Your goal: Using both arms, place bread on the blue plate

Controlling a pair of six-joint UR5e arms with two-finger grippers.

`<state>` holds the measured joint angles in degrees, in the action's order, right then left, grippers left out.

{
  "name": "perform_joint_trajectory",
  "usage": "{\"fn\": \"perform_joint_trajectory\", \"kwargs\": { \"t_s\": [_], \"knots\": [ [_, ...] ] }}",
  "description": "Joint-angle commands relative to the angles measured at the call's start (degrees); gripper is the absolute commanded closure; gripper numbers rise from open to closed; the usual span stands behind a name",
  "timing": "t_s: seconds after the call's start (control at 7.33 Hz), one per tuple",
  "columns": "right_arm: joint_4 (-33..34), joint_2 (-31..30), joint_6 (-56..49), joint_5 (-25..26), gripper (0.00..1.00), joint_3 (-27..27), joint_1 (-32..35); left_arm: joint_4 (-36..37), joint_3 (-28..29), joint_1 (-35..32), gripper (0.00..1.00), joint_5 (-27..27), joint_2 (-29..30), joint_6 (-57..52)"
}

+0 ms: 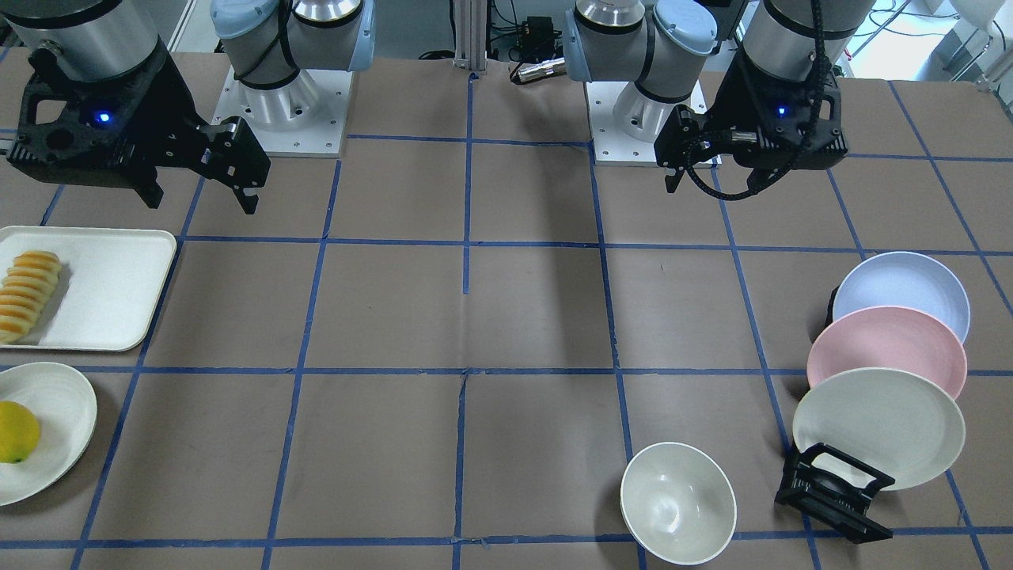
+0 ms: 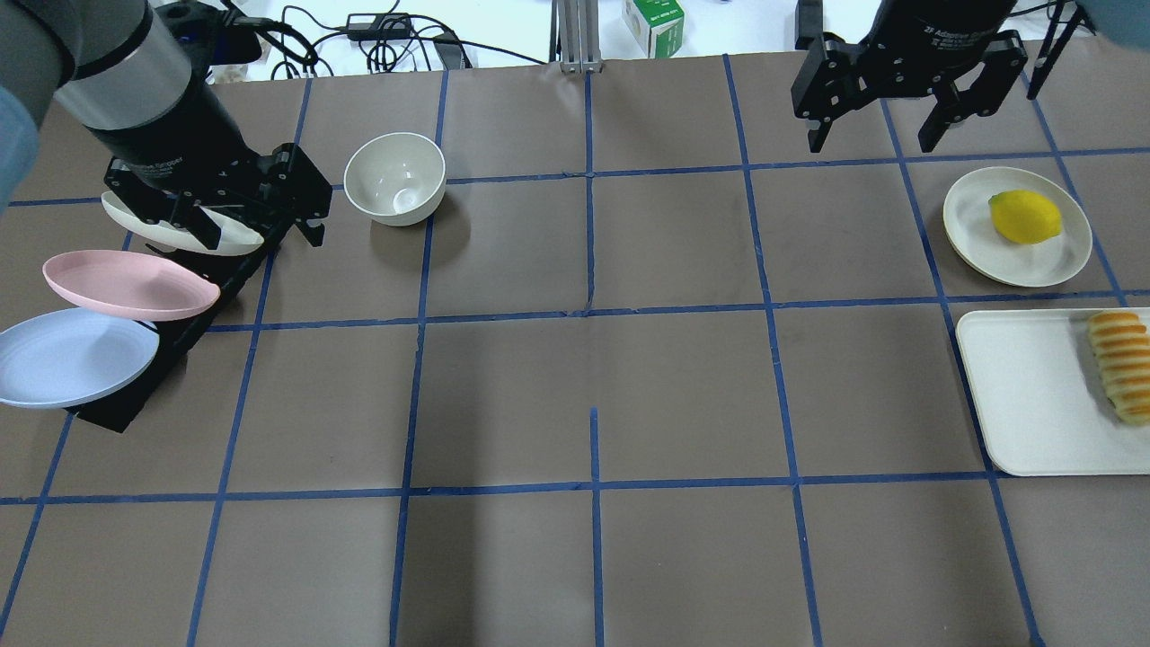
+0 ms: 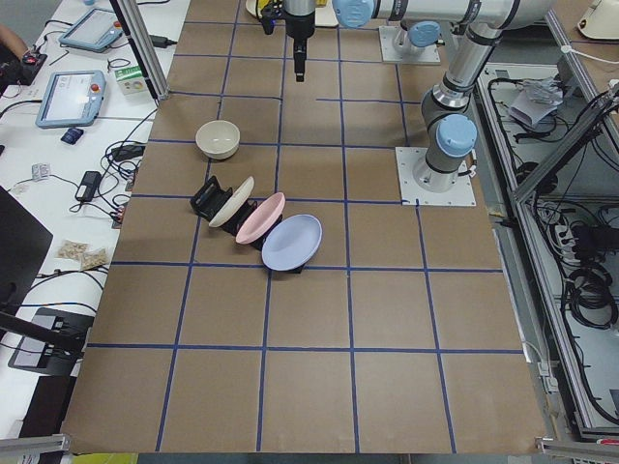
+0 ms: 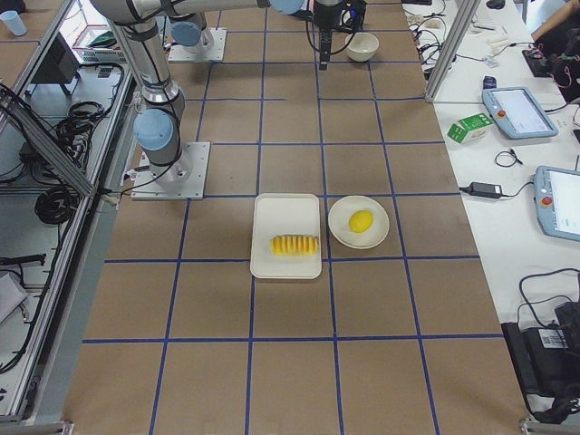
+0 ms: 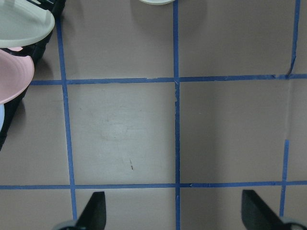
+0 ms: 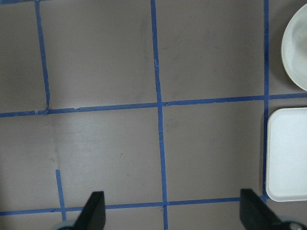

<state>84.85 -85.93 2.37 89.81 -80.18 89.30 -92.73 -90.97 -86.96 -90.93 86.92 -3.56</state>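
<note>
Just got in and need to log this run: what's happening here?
Nothing is held yet. The left gripper and right gripper hang open and empty above the table. The bread lies on a white tray on the robot's right; the blue plate sits tilted in a black rack on its left.

**Rack at the left end, tray at the right**

At the table's (image 1: 506, 317) left end stood a rack (image 1: 831, 503), running from the robot's edge toward the operators' edge. Three plates leaned in it: the near plate (image 1: 902, 293) closest to the robot, the middle plate (image 1: 886, 348) behind it, the far plate (image 1: 878, 427) last. The bowl (image 1: 678, 503) sat right of the rack's far end, near the operators' edge. At the right end lay the tray (image 1: 111, 289), with the bread (image 1: 28, 294) on its outer half. Beyond the tray, toward the operators' edge, a dish (image 1: 55, 419) held the lemon (image 1: 16, 431).
</note>
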Motion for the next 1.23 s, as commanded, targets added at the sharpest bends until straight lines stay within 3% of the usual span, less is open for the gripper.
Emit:
{"fn": "perform_joint_trajectory", "kwargs": {
  "t_s": [0.0,0.41,0.82,1.09],
  "knots": [
    [0.05,0.06,0.01,-0.07,0.00,-0.15,0.00,0.00,0.00,0.04,0.00,-0.04,0.00,-0.04],
    [-0.12,0.24,-1.39,0.63,0.00,-0.24,-1.48,0.00,0.00,0.65,0.00,0.05,-0.09,-0.74],
    [0.05,0.06,-11.82,0.64,0.00,-5.40,-14.20,-0.09,0.00,1.00,0.00,0.13,-0.26,-0.74],
    [0.75,0.58,-21.20,0.89,0.00,-7.00,-17.91,0.18,-0.17,1.87,0.00,0.05,0.18,-0.74]
  ]
}}
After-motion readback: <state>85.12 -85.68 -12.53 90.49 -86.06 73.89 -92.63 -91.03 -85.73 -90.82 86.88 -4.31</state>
